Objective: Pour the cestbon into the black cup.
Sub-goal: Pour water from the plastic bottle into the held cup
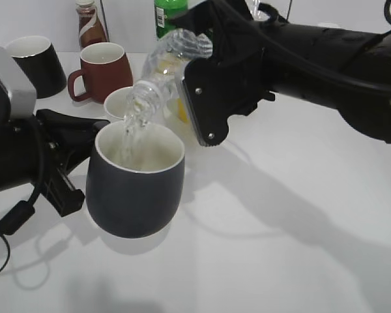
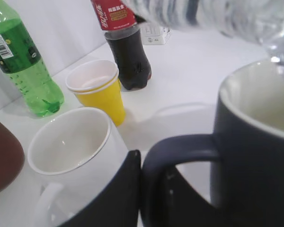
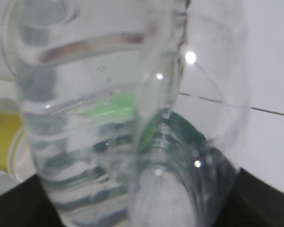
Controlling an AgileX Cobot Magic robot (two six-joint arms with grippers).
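White table [image 1: 280, 248], right tool [image 1: 194, 78] tilting cestbon [image 1: 158, 75] over black cup [image 1: 135, 189]

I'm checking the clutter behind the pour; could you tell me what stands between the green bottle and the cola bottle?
In the left wrist view, a yellow paper cup with a white cup nested inside stands between the green bottle and the cola bottle, slightly nearer the camera.

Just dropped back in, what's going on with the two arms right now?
The right gripper holds the cestbon bottle tipped mouth-down, and water is running from it into the black cup. The left gripper grips that cup by its handle, lifted off the white table. A white mug, a yellow paper cup, a cola bottle and a green bottle stand behind.
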